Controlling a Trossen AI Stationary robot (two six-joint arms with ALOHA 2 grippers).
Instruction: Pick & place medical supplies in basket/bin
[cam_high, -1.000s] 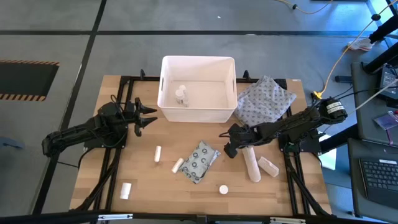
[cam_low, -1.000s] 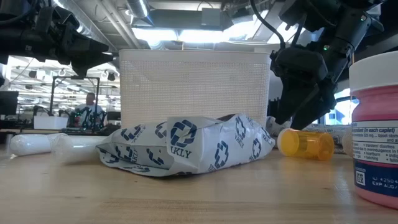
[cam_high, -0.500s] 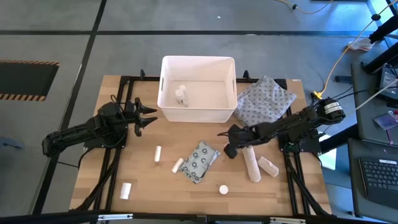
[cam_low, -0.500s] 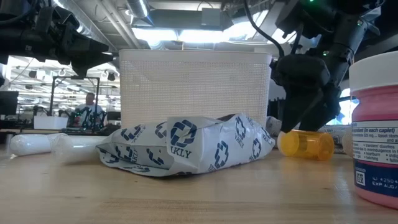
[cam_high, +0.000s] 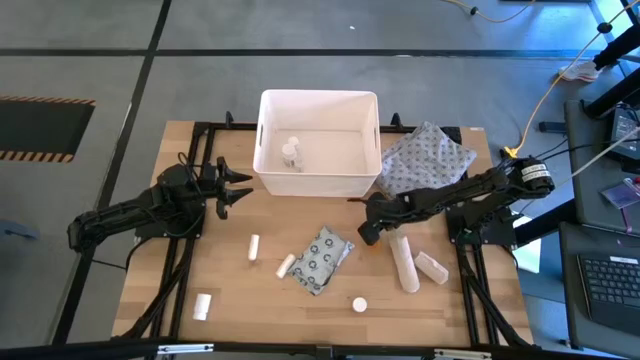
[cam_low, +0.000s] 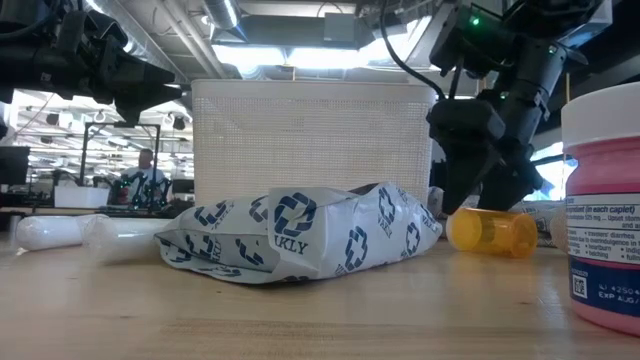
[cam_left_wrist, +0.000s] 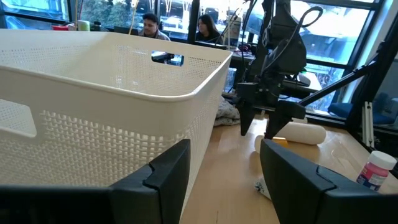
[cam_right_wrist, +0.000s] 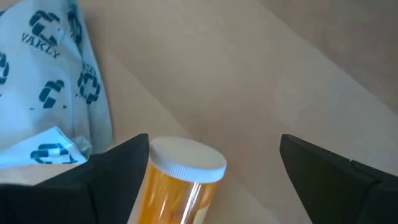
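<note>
Here my right gripper (cam_low: 487, 195), fingers spread wide, hangs right above the orange bottle (cam_right_wrist: 180, 180), which lies on its side on the surface (cam_high: 240, 300), cap toward open wood, near the packet (cam_high: 320, 258).

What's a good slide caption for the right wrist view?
Open right gripper poised over an orange pill bottle with a white cap lying on the wooden table, beside a grey printed packet.

You get even, bright overhead light on the table (cam_high: 230, 290), with soft, short shadows. In the low view the ceiling lights (cam_low: 300, 55) glare behind the white tub (cam_low: 315, 135), and the pink-labelled bottle (cam_low: 602, 200) at the edge looks soft and oversized.
</note>
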